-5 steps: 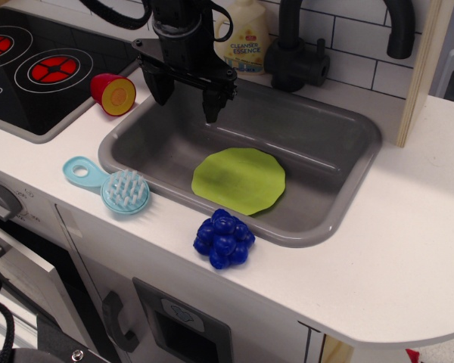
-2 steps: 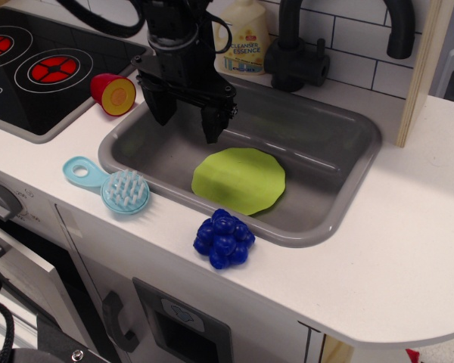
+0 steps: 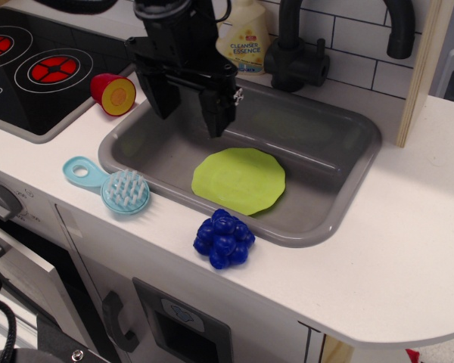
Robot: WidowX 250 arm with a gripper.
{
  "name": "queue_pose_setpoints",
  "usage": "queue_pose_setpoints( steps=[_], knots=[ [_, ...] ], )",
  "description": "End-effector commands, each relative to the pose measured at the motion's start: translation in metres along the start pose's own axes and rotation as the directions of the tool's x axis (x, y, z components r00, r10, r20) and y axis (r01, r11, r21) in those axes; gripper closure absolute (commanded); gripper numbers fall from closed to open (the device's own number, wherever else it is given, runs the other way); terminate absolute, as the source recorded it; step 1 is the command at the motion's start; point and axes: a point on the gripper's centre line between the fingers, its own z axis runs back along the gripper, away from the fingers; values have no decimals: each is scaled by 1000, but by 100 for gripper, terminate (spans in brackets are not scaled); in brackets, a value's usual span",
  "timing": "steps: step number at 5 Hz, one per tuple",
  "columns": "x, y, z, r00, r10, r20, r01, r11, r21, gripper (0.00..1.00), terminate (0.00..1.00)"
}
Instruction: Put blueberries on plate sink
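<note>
The blueberries (image 3: 223, 239), a glossy deep-blue cluster, lie on the white counter just in front of the sink's front rim. The lime-green plate (image 3: 239, 180) lies flat in the grey sink (image 3: 340, 136), near its front wall. My black gripper (image 3: 189, 113) hangs open and empty above the left part of the sink, behind and to the left of the plate and well away from the berries.
A light-blue brush (image 3: 113, 185) lies on the counter left of the sink. A red and yellow toy fruit half (image 3: 112, 93) sits between the black stovetop (image 3: 38, 64) and the sink. A soap bottle (image 3: 244, 38) and black tap (image 3: 295, 53) stand behind the sink.
My gripper has moved slightly forward and right over the sink and now looks larger in view. The blueberries and plate have not moved.
</note>
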Motion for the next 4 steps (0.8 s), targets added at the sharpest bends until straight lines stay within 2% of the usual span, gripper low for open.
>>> queue_pose_setpoints(
  steps=[1, 2, 3, 4],
  knots=[
    [-25, -43, 22, 993, -115, -19, 114, 992, -56, 0, 0],
    [-45, -64, 16, 983, -175, -51, 170, 982, -88, 0, 0],
    [-57, -76, 9, 976, -213, -52, 207, 973, -100, 0, 0],
    [-57, -76, 2, 972, -225, -62, 220, 972, -80, 0, 0]
  ],
)
